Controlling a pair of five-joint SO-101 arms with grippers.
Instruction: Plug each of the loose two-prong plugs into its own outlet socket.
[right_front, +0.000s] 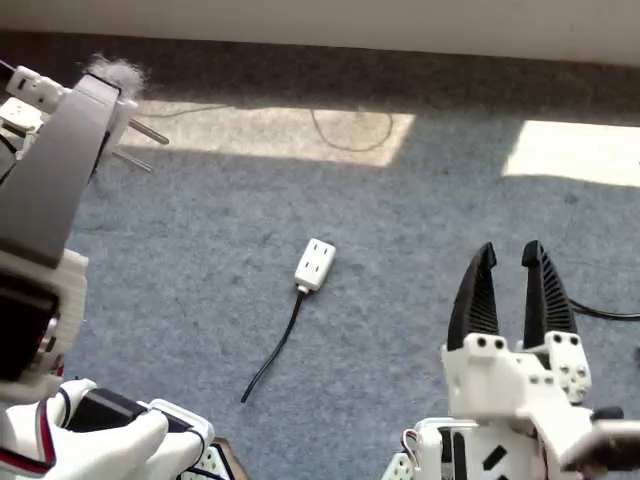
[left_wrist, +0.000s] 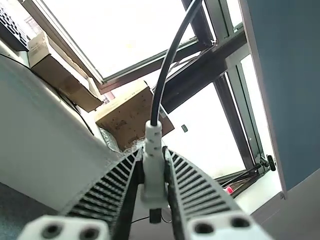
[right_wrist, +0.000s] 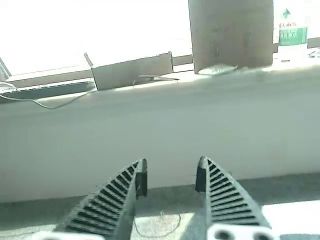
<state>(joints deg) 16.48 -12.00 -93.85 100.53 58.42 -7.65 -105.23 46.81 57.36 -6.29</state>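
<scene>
Now, your left fingers (left_wrist: 112, 185) are clamped on the white plug (left_wrist: 153, 167), one on each flat side, with its black cord (left_wrist: 170, 65) running straight out beyond the fingertips. In the high view the two prongs (right_front: 145, 135) stick out sideways from that raised arm, about level, aimed across the surface (right_front: 420, 220) rather than down at it.

The outlet socket (right_front: 315, 264) lies flat on the surface, slots up, between the two arms and well apart from the prongs, below them and off toward your right arm. Its long axis runs on a slight diagonal, with its own cable (right_front: 275, 345) trailing off the near end.

Your right fingers (right_front: 475, 295) are spread wide and hold nothing, beside the socket but apart from it. You will likely have to tip the prongs downward and line them up with a slot pair.
</scene>
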